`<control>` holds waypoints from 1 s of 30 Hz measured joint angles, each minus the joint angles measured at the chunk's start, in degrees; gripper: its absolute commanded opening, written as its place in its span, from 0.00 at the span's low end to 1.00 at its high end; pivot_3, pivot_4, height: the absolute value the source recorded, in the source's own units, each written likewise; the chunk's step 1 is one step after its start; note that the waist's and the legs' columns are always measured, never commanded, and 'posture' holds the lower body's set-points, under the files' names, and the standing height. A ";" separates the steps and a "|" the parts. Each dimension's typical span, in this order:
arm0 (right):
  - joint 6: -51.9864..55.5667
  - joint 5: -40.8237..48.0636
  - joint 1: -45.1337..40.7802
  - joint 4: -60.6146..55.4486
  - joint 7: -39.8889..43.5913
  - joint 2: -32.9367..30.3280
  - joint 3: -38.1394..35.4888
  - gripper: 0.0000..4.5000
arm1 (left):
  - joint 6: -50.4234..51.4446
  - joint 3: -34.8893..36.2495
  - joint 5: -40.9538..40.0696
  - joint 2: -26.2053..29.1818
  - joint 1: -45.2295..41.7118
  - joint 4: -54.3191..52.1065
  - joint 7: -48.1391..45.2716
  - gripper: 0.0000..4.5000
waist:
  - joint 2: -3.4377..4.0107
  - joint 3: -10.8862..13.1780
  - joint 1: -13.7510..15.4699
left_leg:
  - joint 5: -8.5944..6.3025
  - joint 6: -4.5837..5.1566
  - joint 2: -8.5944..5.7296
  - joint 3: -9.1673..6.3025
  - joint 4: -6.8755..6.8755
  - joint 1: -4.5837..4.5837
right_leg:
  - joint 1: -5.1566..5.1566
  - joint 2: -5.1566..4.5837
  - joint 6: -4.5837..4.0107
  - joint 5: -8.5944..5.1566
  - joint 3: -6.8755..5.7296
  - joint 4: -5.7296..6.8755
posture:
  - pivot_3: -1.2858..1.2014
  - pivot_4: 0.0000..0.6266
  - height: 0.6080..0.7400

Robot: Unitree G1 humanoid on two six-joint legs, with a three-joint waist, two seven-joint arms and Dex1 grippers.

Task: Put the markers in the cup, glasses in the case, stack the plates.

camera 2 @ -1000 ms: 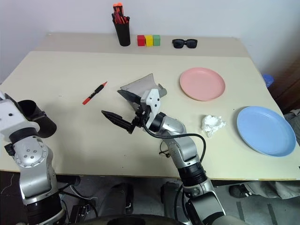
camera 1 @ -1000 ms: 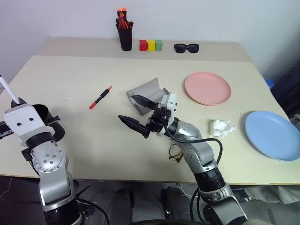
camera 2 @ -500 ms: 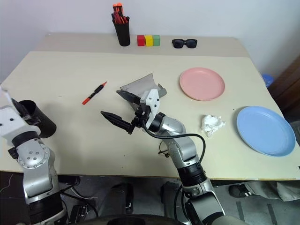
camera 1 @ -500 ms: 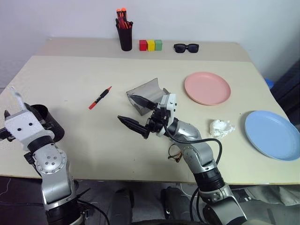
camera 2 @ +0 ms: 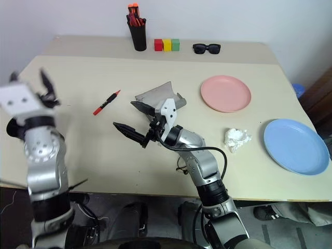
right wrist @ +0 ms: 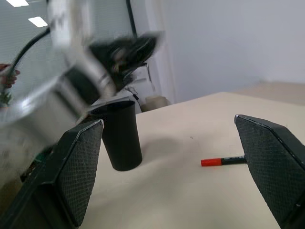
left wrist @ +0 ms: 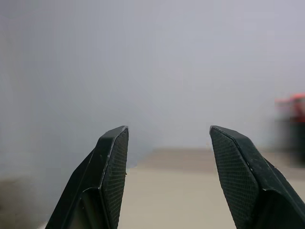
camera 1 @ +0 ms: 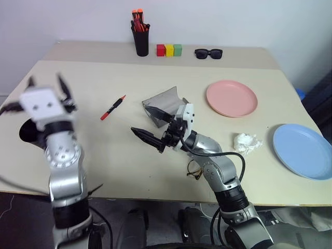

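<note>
Your left gripper (left wrist: 164, 179) hangs spread and empty above the cup (right wrist: 119, 138). Your right gripper (right wrist: 171, 176) gapes empty, the black marker (camera 1: 112, 108) lying just beyond its fingertips.

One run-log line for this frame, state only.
left gripper: open, empty | right gripper: open, empty | black marker: on table | cup: upright | plates: unstacked

left tool (left wrist: 167, 181): raised, parted, empty | right tool (right wrist: 176, 171): wide apart, empty
</note>
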 measured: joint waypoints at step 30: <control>-1.39 -0.08 -0.14 0.08 -1.87 0.11 -0.50 1.00 | 19.44 2.61 -10.02 4.83 -30.81 60.53 -8.03 0.01 | -0.02 0.02 -1.46 | 0.05 -0.07 0.02 -0.34 -0.05 -0.16 | -0.09 0.02 0.00 0.00 -0.34 0.06 | 0.52 0.24 0.94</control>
